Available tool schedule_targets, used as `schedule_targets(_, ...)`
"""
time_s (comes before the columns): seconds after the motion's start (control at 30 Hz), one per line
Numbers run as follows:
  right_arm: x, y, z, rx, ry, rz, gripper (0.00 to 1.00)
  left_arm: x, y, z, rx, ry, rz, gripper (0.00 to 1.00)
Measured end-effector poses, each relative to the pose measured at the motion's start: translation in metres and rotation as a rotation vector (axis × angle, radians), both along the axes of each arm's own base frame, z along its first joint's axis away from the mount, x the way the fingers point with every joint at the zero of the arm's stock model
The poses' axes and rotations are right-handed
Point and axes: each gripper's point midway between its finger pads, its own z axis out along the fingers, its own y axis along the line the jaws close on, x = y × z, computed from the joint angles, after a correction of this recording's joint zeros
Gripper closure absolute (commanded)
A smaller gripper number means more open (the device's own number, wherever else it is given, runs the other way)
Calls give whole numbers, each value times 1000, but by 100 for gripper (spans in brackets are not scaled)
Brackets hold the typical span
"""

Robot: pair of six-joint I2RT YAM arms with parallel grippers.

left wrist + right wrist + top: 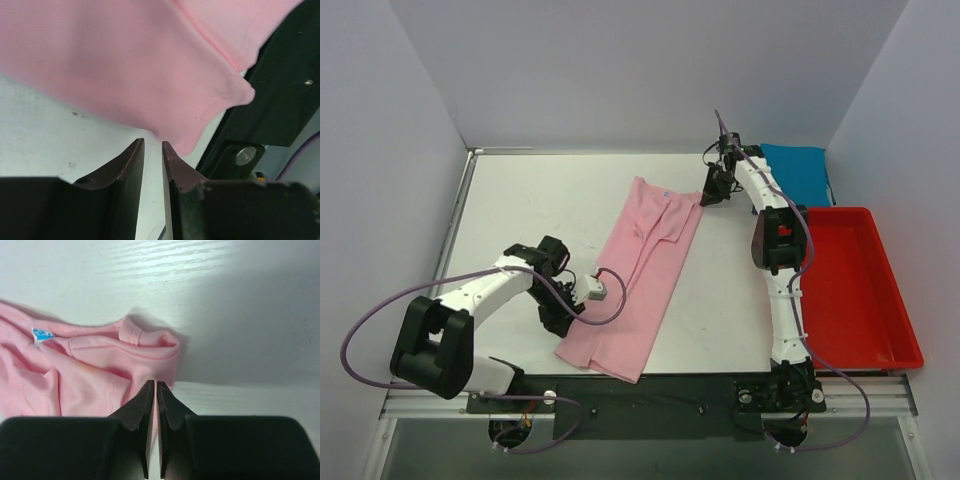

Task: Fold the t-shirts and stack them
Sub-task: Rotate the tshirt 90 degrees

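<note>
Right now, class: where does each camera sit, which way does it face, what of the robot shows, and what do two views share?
Top: above and behind, facing down on the table; left arm, right arm show.
Left wrist: behind the left gripper, facing the pink shirt's near corner.
Right wrist: behind the shut right gripper, facing the shirt's collar end.
Shared: every view has the pink shirt.

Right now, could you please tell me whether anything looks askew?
Yes: the pink t-shirt lies diagonally across the table, its collar end bunched up beside the right end effector and its near corner reaching the table's front edge.
</note>
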Motion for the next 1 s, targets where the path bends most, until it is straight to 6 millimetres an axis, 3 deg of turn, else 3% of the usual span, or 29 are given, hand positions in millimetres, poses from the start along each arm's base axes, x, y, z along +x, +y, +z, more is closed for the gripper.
schedule_targets(0.13,2,1,13,23,-31,-1,71,-15,-5,14,-28,9,-31,63)
schedule_targets(0.2,-11,-2,21,21,-30,-3,65,-20,0,19,-23,-1,-46,59)
schedule_targets(0.33,-33,-13,41,24,-43,-24,63,-26,10,37,-28,-93,-132,54)
schedule_targets(0.47,-23,-11,43,76,-63,-61,62,-27,8,61,-146,-350,-303,28)
schedule_targets(0.53,-13,-7,32,110,-54,-87,62,-31,0,71,-236,-484,-366,26)
schedule_targets(0.6,-7,-5,10,133,-21,-116,68,-38,-9,75,-313,-566,-411,26)
schedule_targets(0.63,-6,-3,1,140,-4,-125,80,-40,-12,75,-338,-577,-424,26)
schedule_targets(0.7,3,5,-2,194,2,-137,97,-43,-18,69,-377,-559,-433,26)
schedule_targets(0.73,8,7,-3,207,-4,-142,100,-43,-20,65,-387,-538,-428,26)
schedule_targets(0.87,27,18,-7,273,-16,-161,100,-43,-27,53,-418,-483,-365,26)
schedule_targets(1.0,59,22,-3,334,-87,-204,100,-39,-35,51,-448,-476,-324,26)
